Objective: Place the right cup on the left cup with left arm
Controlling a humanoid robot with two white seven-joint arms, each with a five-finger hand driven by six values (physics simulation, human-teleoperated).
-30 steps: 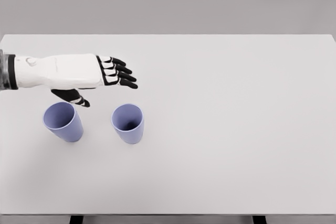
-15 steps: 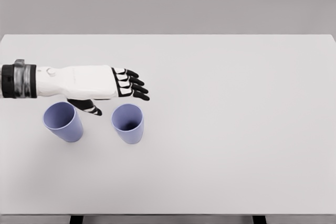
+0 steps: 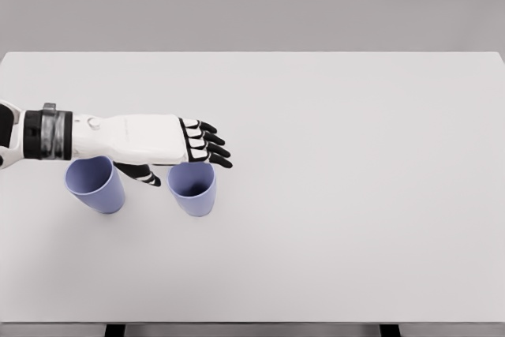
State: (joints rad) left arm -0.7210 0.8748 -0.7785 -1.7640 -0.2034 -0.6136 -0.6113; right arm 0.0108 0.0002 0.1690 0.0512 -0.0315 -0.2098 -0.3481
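Head view: left hand (image 3: 170, 147) fingers spread, holding nothing, above smooth tapered right cup (image 3: 192, 188)

Our left hand (image 3: 170, 147) reaches in from the left side, open.
We see the palm turned down, the four black fingers (image 3: 207, 144) stretched straight to the right, and the thumb (image 3: 142, 173) hanging below the palm.

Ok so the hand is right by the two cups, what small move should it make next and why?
Probably lower the left hand a little and close the fingers around the right cup. The hand is open, holding nothing, with its fingers overlapping that cup's back rim and the thumb in the gap toward the left cup. Both cups stand upright on the table.
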